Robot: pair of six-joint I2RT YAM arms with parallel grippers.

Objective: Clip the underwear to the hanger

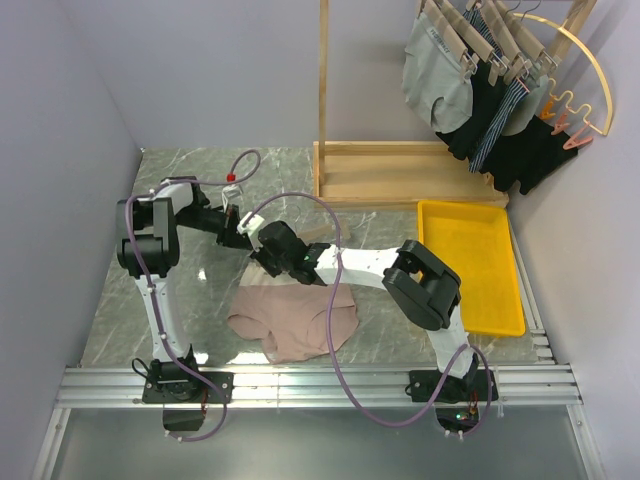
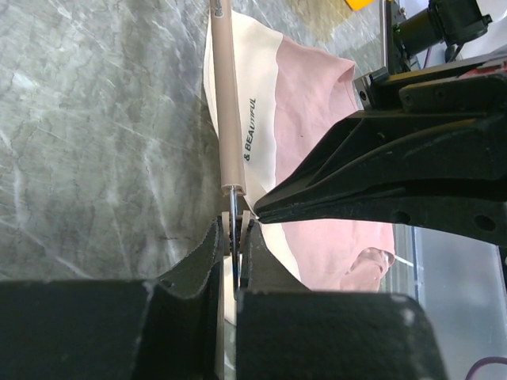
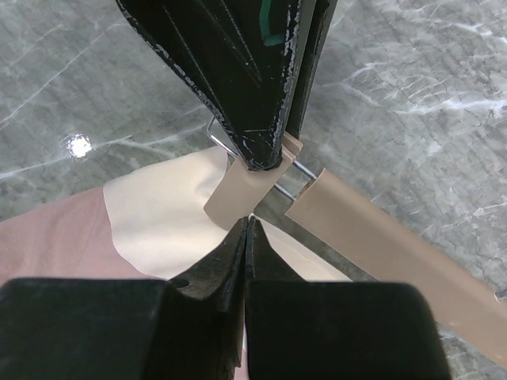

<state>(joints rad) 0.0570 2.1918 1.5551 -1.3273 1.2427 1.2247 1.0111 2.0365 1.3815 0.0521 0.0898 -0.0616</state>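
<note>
1. Top view: the underwear (image 1: 295,320) lies spread on the table (image 1: 190,190), at about 6 o'clock from the middle.
   - The left gripper (image 1: 240,230) reaches in from 9 o'clock and the right gripper (image 1: 272,247) from 3 o'clock.
   - Their tips meet at the garment's 11 o'clock corner (too small here to judge the jaws).
   - A yellow tray (image 1: 470,212) sits at 3 o'clock.
   - A wooden rack (image 1: 400,170) hung with garments (image 1: 440,85) stands at 1 o'clock.

2. Left wrist view: the hanger (image 2: 227,103) is a pale wooden bar running from 12 o'clock down to the middle.
   - It lies across the cream waistband (image 2: 257,87), which has dark lettering, and the pink cloth spreads away toward 3 o'clock.
   - At 6 o'clock the left gripper's fingers are drawn almost together.
   - They pinch the hanger's near end, where a thin metal wire and a bit of wood show between them.
   - The right gripper's pointed tip comes in from 3 o'clock and touches the waistband edge just beside that end.

3. Right wrist view: the left gripper comes down from 12 o'clock, its tip pressed on the wooden clip (image 3: 242,194) at the bar's end.
   - The bar itself runs off toward 4 o'clock.
   - The waistband lies under and at 9 o'clock of the clip, with pink cloth beyond it at 8 o'clock.
   - At 6 o'clock the right gripper's fingers (image 3: 230,253) are pressed flat together, their tip against the cloth right below the clip.
   - I cannot tell whether any fabric is nipped between them.
</note>
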